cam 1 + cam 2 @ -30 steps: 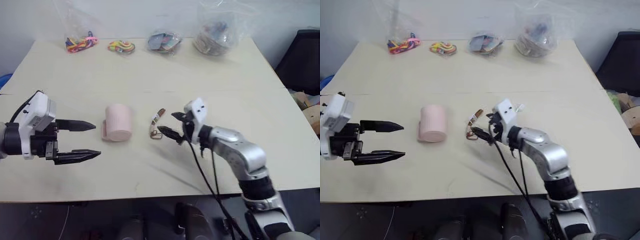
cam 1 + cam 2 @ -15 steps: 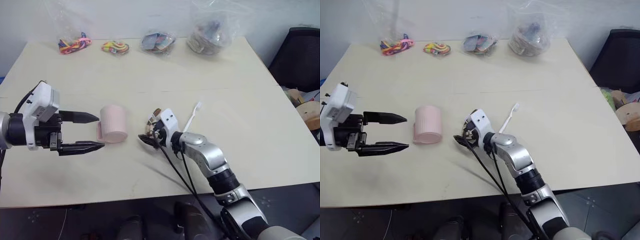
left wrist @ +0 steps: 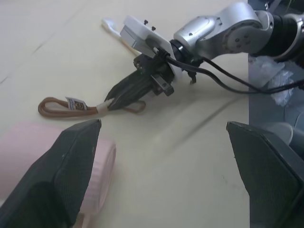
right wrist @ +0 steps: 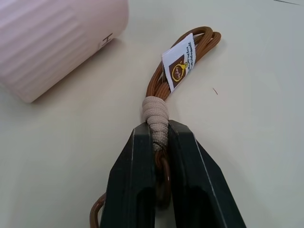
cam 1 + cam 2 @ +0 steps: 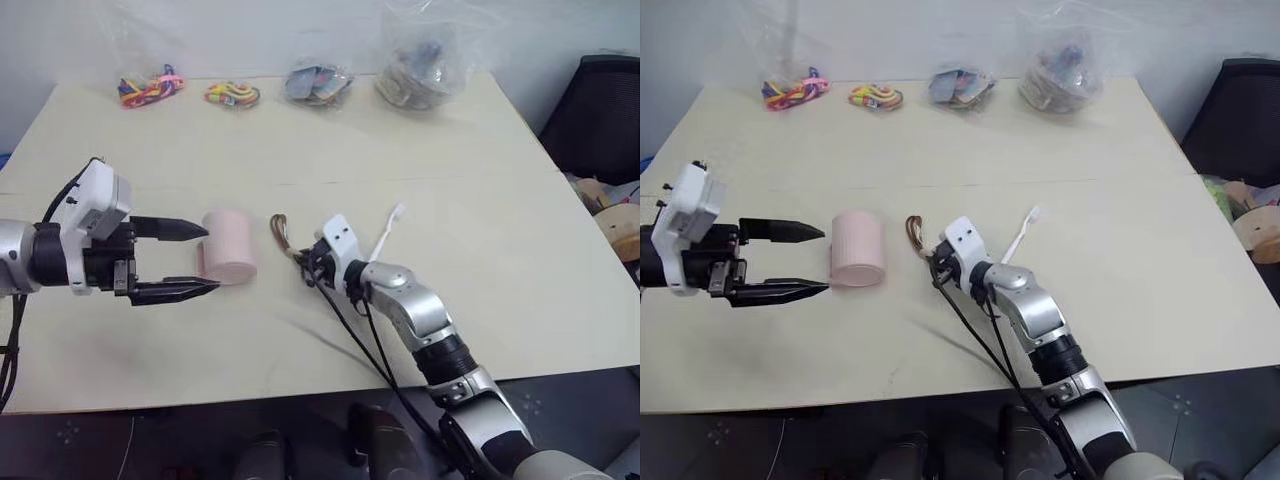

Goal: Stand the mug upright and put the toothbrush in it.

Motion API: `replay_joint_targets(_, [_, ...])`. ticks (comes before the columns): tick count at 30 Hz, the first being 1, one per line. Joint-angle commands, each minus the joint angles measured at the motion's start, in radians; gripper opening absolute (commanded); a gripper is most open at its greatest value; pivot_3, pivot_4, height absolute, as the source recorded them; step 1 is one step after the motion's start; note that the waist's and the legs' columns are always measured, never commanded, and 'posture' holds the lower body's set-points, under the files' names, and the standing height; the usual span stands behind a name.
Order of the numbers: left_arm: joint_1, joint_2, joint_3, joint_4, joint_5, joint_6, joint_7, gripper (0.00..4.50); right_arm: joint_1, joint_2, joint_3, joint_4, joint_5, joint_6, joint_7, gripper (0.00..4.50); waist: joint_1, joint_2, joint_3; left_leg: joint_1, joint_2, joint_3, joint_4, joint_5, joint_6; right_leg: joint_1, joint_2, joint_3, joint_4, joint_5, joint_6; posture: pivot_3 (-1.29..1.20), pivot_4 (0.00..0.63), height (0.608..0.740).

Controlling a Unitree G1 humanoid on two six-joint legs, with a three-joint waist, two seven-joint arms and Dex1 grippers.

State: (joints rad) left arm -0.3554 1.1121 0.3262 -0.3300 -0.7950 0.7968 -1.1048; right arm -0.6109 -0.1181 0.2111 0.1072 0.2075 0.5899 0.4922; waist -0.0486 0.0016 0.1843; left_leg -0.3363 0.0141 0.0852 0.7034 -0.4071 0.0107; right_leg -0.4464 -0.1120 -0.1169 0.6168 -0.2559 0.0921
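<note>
Right gripper (image 4: 159,137) pinched on short brown cord keychain with beige wrapped collar (image 4: 178,71); right wrist view resolves white tag, head views only loop. Half second ago fingers not yet closed on it. Pale pink ribbed mug (image 5: 858,248) on its side just left of cord. Slim white toothbrush (image 5: 1021,233) beside right forearm. Left gripper (image 5: 195,259) spread, tips still short of mug; earlier farther from it.

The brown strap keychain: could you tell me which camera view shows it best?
The right wrist view: the brown strap keychain is close, tag legible, pinched in the right gripper. The eye views show a small loop; the left wrist view shows it whole but farther off.
</note>
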Motion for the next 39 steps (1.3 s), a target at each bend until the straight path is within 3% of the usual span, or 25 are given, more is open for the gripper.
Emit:
replay_joint_targets(1, [-0.072, -0.054, -0.047, -0.020, -0.035, 0.010, 0.042, 4.50, -0.039, -0.079, -0.213, -0.197, 0.072, 0.098, -0.073, 0.07, 0.010, 0.000, 0.000, 0.000, 0.000, 0.000, 0.000, 0.000, 0.000, 0.000, 0.000, 0.000, 0.000, 0.000, 0.000, 0.00, 0.150, 0.740])
replay_joint_targets(5, [-0.164, -0.175, -0.145, -0.036, -0.031, 0.007, 0.095, 4.50, -0.015, -0.246, -0.458, -0.314, 0.103, 0.235, -0.151, 0.07, 0.032, 0.000, 0.000, -0.001, -0.002, -0.003, 0.002, 0.000, 0.000, 0.001, -0.002, 0.000, 0.001, 0.000, 0.000, 0.00, 0.150, 0.740])
replay_joint_targets(10, [-0.282, -0.330, -0.261, -0.020, -0.023, -0.001, 0.126, 4.50, 0.167, -0.395, -0.664, -0.373, 0.108, 0.311, -0.171, 0.07, 0.045, -0.001, -0.001, -0.001, 0.000, -0.001, 0.001, 0.000, 0.000, 0.002, 0.000, 0.000, 0.000, 0.000, 0.000, 0.00, 0.150, 0.740])
replay_joint_targets(14, [-0.379, -0.420, -0.356, 0.042, 0.026, -0.038, 0.089, 4.50, 0.359, -0.369, -0.731, -0.419, 0.112, 0.303, -0.195, 0.07, 0.049, -0.001, -0.001, 0.001, -0.001, 0.001, 0.002, 0.000, 0.001, 0.002, 0.000, 0.002, 0.001, 0.000, 0.001, 0.00, 0.150, 0.740])
replay_joint_targets(17, [-0.433, -0.457, -0.404, 0.095, 0.067, -0.076, 0.045, 4.50, 0.414, -0.327, -0.746, -0.443, 0.134, 0.302, -0.217, 0.07, 0.034, -0.001, -0.001, 0.002, 0.000, 0.006, 0.002, 0.001, 0.001, 0.002, 0.001, 0.007, 0.003, 0.001, 0.001, 0.00, 0.150, 0.740])
replay_joint_targets(21, [-0.467, -0.481, -0.426, 0.146, 0.107, -0.111, 0.010, 4.50, 0.433, -0.334, -0.776, -0.452, 0.162, 0.316, -0.221, 1.43, 0.029, 0.000, -0.001, 0.004, 0.000, 0.006, 0.001, 0.001, 0.001, 0.001, 0.002, 0.008, 0.003, 0.001, 0.001, 0.00, 0.150, 0.740])
replay_joint_targets(27, [-0.427, -0.462, -0.340, 0.158, 0.152, -0.098, 0.127, 4.50, 0.380, -0.534, -0.773, -0.449, 0.203, 0.308, -0.105, 3.55, 0.038, 0.000, -0.001, 0.003, 0.000, 0.005, 0.002, 0.001, 0.001, 0.001, 0.001, 0.007, 0.002, 0.001, 0.002, 0.00, 0.150, 0.740])
replay_joint_targets(31, [-0.373, -0.447, -0.192, 0.144, 0.175, -0.028, 0.344, 4.50, 0.278, -0.665, -0.692, -0.472, 0.305, 0.355, 0.042, 3.55, 0.042, 0.000, -0.001, 0.003, 0.001, 0.005, 0.002, 0.001, 0.002, 0.001, 0.002, 0.008, 0.002, 0.001, 0.002, 0.00, 0.150, 0.740])
replay_joint_targets(35, [-0.303, -0.413, -0.021, 0.103, 0.215, 0.290, 0.659, 4.50, 0.144, -0.750, -0.550, -0.634, 0.556, 0.422, 0.295, 3.55, 0.035, 0.000, 0.000, 0.004, 0.002, -0.002, 0.001, 0.001, 0.002, 0.001, 0.002, 0.008, 0.001, 0.001, 0.002, 0.00, 0.150, 0.740])
replay_joint_targets(39, [-0.301, -0.475, 0.137, 0.060, 0.262, 0.647, 0.873, 4.50, 0.039, -0.775, -0.475, -0.699, 0.733, 0.450, 0.420, 3.55, 0.058, -0.003, 0.000, 0.001, 0.000, -0.008, 0.002, 0.001, 0.002, 0.001, 0.000, 0.003, 0.001, 0.001, 0.002, 0.00, 0.150, 0.740])
